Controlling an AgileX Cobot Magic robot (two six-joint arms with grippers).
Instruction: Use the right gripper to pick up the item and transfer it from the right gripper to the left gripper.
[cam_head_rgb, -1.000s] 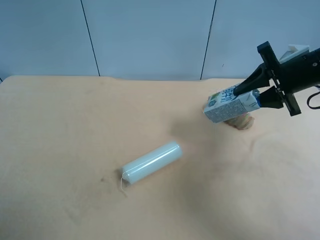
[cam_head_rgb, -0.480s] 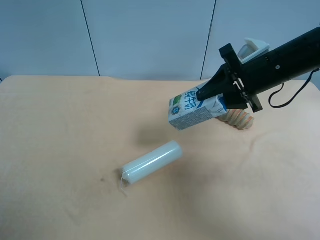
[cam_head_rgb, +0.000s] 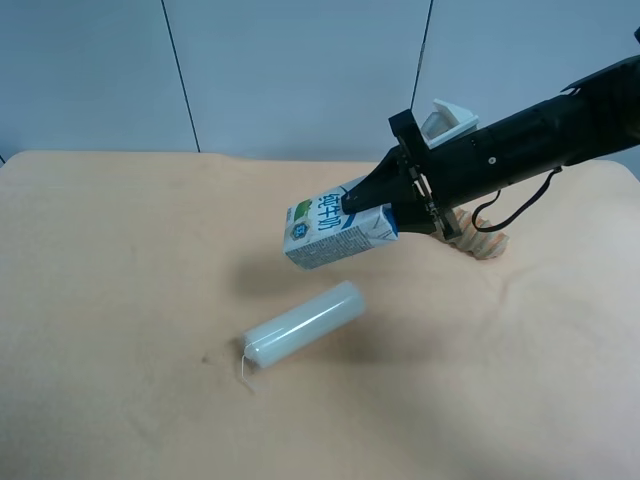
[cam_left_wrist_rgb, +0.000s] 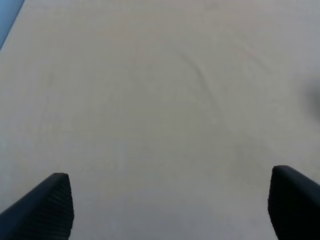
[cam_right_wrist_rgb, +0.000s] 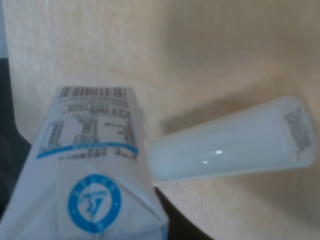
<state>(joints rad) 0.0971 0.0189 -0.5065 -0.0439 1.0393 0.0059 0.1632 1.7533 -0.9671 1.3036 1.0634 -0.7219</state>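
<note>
The item, a white milk carton (cam_head_rgb: 338, 233) with blue lettering, hangs tilted in the air above the table. My right gripper (cam_head_rgb: 368, 207), on the black arm with a white wrist part, is shut on its gable end. In the right wrist view the carton (cam_right_wrist_rgb: 87, 170) fills the near side, with the pale green cylinder (cam_right_wrist_rgb: 230, 142) beyond it. My left gripper (cam_left_wrist_rgb: 170, 210) is open and empty over bare table. Its two fingertips (cam_left_wrist_rgb: 45, 205) show wide apart. The left gripper is out of the exterior high view.
The pale green cylinder (cam_head_rgb: 302, 324) lies on the tan table (cam_head_rgb: 120, 260) below and in front of the carton. The ridged orange-brown roll (cam_head_rgb: 487, 242) lies behind the right arm, partly hidden. A blue panelled wall stands behind the table.
My right gripper has carried the carton from the exterior high view's right side toward the middle, away from the roll and over the cylinder's far end.
</note>
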